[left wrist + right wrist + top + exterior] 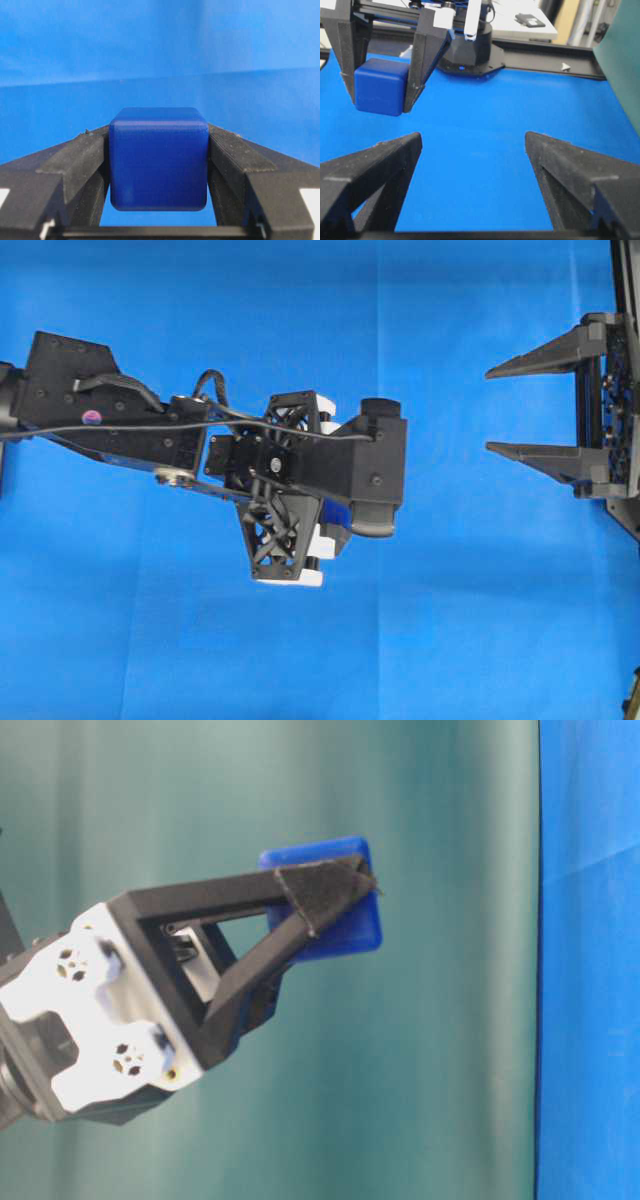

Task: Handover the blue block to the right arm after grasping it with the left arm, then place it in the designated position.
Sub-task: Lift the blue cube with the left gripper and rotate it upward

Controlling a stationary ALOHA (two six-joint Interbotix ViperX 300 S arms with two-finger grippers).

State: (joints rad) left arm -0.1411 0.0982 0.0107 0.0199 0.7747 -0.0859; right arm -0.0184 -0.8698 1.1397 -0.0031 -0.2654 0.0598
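Note:
The blue block (158, 157), a small dark-blue cube with rounded edges, is pinched between the two black fingers of my left gripper (158, 131), clear of the cloth. From table level the block (348, 932) sticks out past the tip of one finger (300, 900). In the overhead view the left arm (300, 455) reaches to mid-table and its wrist housing covers the block. My right gripper (492, 410) waits at the right edge, open and empty, pointing left at the left arm. Its wrist view shows the block (380, 92) hanging ahead at upper left, beyond its own spread fingertips (472, 137).
Blue cloth (470, 590) covers the table. The left arm's black base (470, 57) stands at the far end in the right wrist view, with a black rail (545, 55) behind it. A teal screen (430, 1020) backs the table-level view.

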